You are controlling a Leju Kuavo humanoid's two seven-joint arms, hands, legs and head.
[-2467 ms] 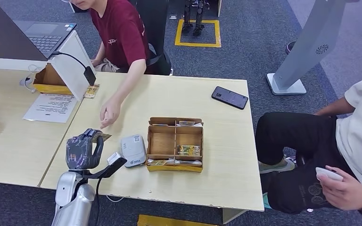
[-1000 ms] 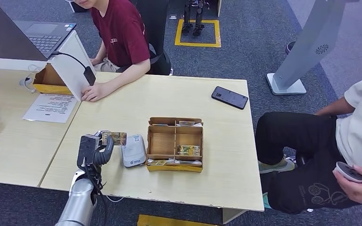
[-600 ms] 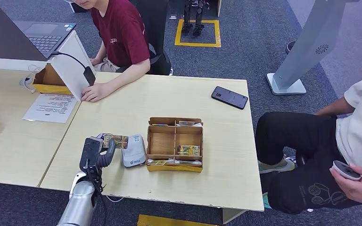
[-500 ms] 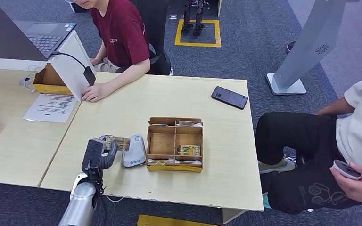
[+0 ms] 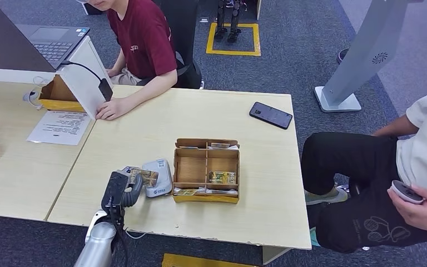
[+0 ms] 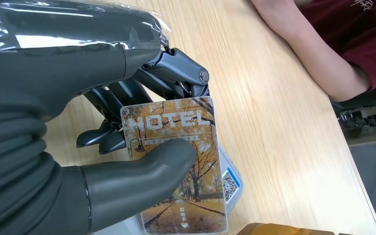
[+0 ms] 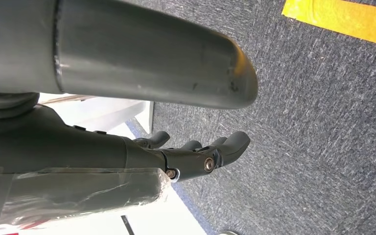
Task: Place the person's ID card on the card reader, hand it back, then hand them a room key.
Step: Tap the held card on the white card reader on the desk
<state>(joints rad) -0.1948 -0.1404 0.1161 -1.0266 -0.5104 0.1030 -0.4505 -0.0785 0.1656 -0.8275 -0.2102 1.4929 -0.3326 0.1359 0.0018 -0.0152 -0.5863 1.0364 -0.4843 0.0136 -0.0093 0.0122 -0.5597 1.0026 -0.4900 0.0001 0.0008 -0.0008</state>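
The left hand (image 5: 123, 189) is low over the near edge of the table (image 5: 144, 125), thumb pressed on the face of a card (image 5: 144, 177) with the darker fingers (image 6: 176, 73) behind it, so the card is pinched flat between them. Up close from the wrist, that card (image 6: 176, 166) shows a yellow autumn avenue and the word "HOTEL" in pale capitals across one end, with small Chinese characters and a little arrow at the other end. It sits right over the white card reader (image 5: 157, 177), overlapping its near-left part; I cannot tell whether it touches. A blue label with a QR code peeks out on the reader (image 6: 230, 181) just past the card's edge. Just beside the reader stands a wooden divided box (image 5: 206, 169) with more cards in it.

The right hand (image 7: 196, 154) hangs by the carpet, fingers loosely apart, holding nothing.
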